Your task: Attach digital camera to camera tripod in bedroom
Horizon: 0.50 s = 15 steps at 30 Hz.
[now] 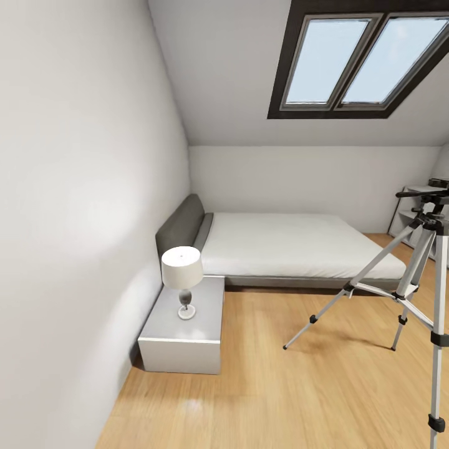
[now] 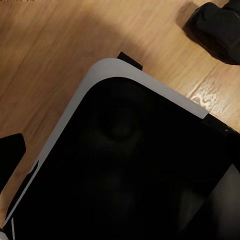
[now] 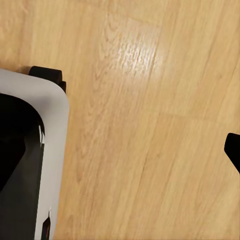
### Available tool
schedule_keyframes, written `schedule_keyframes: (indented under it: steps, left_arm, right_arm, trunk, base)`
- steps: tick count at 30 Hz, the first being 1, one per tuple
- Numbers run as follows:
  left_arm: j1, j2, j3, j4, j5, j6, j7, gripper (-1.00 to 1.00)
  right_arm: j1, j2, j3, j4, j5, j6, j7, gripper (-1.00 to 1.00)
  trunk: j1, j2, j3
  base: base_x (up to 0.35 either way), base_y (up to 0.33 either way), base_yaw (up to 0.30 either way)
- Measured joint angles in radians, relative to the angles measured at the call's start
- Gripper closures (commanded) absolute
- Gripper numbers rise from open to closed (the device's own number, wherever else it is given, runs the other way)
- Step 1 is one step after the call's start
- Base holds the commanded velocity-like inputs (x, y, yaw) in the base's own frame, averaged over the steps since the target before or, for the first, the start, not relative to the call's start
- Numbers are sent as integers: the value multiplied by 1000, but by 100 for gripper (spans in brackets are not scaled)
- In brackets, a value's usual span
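The camera tripod (image 1: 402,298) stands on the wood floor at the right of the head view, silver legs spread, its black head and pan handle (image 1: 424,194) at the top. The digital camera is out of view. In the left wrist view my left gripper (image 2: 120,165) hangs over my own black, white-rimmed base (image 2: 100,75); one black fingertip (image 2: 11,152) shows at the frame's edge. My right gripper (image 3: 120,150) points down at the bare floor, with one fingertip (image 3: 233,149) at the edge. Both are open and hold nothing.
A low grey bed (image 1: 293,246) with a white mattress lies along the far wall. A grey nightstand (image 1: 187,324) with a small lamp (image 1: 182,268) stands by the left wall. A skylight (image 1: 362,59) sits overhead. Open floor lies between nightstand and tripod. A black blocky shape (image 2: 215,30) hangs nearby.
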Motion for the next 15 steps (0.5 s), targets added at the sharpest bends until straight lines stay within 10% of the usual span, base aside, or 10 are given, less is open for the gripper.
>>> schedule_keyframes:
  steps: [15]
  left_arm:
    - [-2, 23, -6, -73, -14, 21, 4, -100]
  right_arm:
    - [0, 5, 1, -9, 13, 4, 6, -100]
  trunk:
    - [0, 0, 0]
  base:
    - [0, 0, 0]
